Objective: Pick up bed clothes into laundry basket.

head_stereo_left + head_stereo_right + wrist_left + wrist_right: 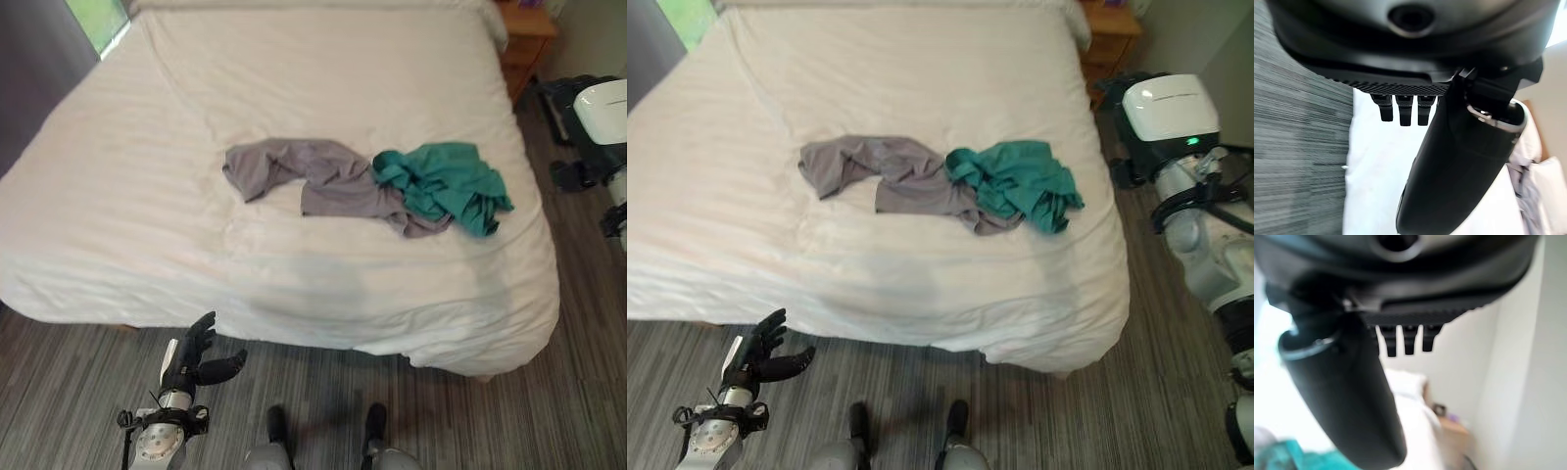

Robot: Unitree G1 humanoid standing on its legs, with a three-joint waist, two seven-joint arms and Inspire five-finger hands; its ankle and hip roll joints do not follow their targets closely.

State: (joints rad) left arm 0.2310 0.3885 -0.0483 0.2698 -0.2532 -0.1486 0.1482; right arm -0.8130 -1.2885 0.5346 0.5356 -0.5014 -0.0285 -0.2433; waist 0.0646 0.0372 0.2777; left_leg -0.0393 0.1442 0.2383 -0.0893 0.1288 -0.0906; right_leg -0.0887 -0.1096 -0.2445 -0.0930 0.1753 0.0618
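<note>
Two garments lie on the white bed [147,196]: a crumpled grey one [323,181] near the middle and a teal one [446,184] touching its right end. My left hand [199,360] is low over the floor just in front of the bed's near edge, open and holding nothing; its fingers [1400,110] are straight in the left wrist view. My right hand [1132,132] is raised beside the bed's right side, open and holding nothing. Past its thumb [1352,401] I see a patch of the teal garment [1283,458].
A wooden nightstand [524,44] stands at the bed's far right corner. Striped grey carpet [490,421] runs along the bed's near and right sides. A window [98,20] is at the far left.
</note>
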